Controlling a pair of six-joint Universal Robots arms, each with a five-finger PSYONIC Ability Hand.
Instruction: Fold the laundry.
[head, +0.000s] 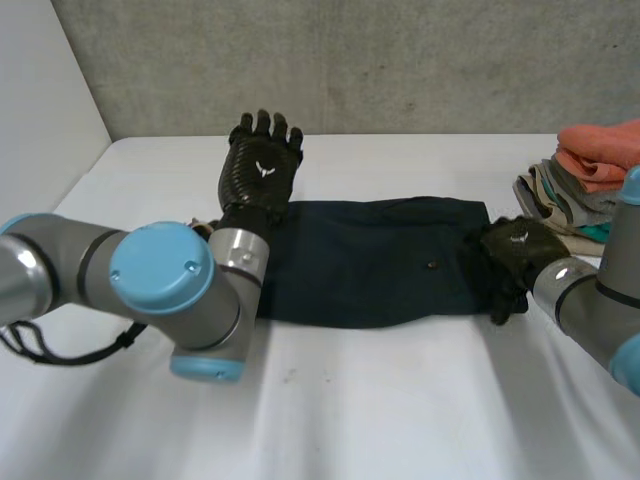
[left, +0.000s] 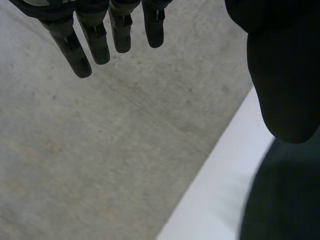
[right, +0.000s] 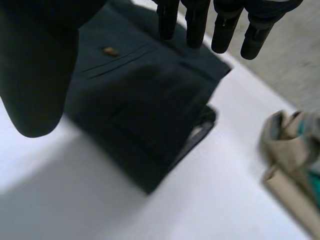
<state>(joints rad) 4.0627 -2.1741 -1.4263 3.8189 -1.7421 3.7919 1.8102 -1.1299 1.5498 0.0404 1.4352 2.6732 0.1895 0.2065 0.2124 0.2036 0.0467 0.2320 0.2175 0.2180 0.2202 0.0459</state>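
A dark navy garment (head: 370, 260) lies folded flat across the middle of the white table (head: 400, 400); a small button (right: 110, 51) shows on it. My left hand (head: 262, 165) is raised above the garment's left end, open, its fingers (left: 100, 40) straight and pointing toward the back wall, holding nothing. The garment's edge (left: 285, 200) lies below its thumb. My right hand (head: 515, 252) hovers at the garment's right end, open too. Its straight fingers (right: 215, 25) and thumb (right: 40, 75) spread above the cloth (right: 145, 105) without gripping it.
A stack of folded laundry (head: 590, 180), coral on top over beige and teal pieces, sits at the table's right side, close beside my right hand (right: 295, 160). A grey wall (head: 350, 60) runs behind the table's far edge.
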